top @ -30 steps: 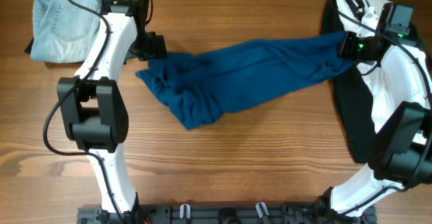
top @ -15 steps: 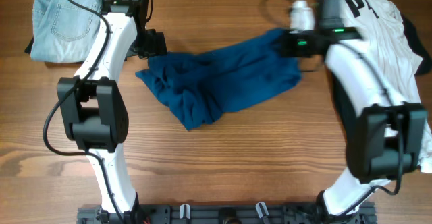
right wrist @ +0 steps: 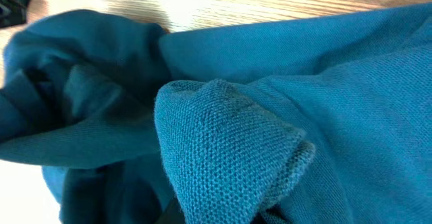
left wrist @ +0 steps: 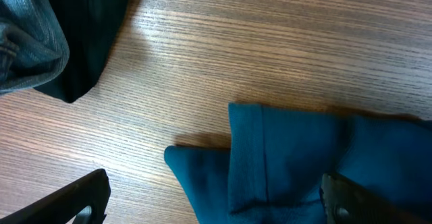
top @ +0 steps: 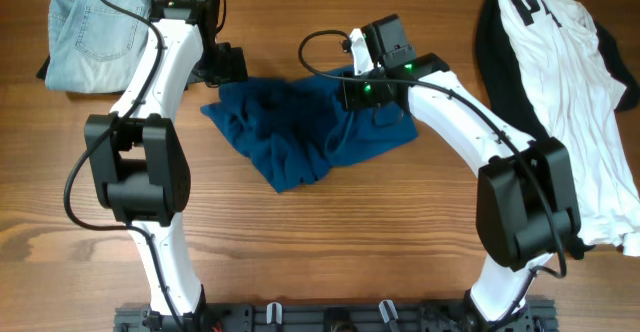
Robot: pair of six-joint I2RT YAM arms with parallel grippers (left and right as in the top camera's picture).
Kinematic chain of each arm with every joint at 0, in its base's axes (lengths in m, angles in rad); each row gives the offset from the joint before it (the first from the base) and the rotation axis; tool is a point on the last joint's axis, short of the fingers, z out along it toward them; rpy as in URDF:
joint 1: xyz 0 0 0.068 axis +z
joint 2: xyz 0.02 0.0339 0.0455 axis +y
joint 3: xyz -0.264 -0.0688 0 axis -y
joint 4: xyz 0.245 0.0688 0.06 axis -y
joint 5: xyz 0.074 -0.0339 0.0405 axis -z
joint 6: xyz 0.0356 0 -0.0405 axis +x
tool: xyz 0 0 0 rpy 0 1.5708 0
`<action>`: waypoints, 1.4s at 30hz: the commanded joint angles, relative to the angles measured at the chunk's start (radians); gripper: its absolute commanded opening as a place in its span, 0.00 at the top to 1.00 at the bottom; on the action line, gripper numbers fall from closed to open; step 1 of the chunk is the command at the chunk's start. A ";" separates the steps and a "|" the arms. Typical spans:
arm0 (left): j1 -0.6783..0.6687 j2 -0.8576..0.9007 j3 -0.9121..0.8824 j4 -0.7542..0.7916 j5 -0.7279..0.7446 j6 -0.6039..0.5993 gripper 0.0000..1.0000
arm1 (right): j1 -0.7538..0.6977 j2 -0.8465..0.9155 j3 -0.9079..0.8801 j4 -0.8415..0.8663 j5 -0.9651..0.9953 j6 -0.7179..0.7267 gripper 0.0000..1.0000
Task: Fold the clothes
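Note:
The dark-blue shirt [top: 300, 132] lies bunched left of the table's middle. My right gripper [top: 354, 94] is over its upper right part, shut on a fold of the blue fabric [right wrist: 229, 136] that fills the right wrist view; the fingers [right wrist: 216, 216] are almost hidden under it. My left gripper [top: 232, 69] is at the shirt's upper left corner. In the left wrist view its fingers [left wrist: 212, 204] are wide open, with the shirt's hemmed edge [left wrist: 270, 163] lying between them.
The pale denim jeans [top: 90, 32] lie at the far left corner on a black piece [left wrist: 88, 42]. The white black-printed shirt [top: 570, 92] lies along the right edge over another black piece [top: 488, 42]. Bare wood shows along the front.
My right gripper has pulled the blue shirt's right end far to the left, bunching the stretched shirt into a shorter heap. The left arm has not moved.

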 commanded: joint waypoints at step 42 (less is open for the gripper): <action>0.005 -0.011 -0.006 0.032 0.035 -0.002 0.00 | -0.153 0.131 0.253 -0.266 0.100 -0.325 0.95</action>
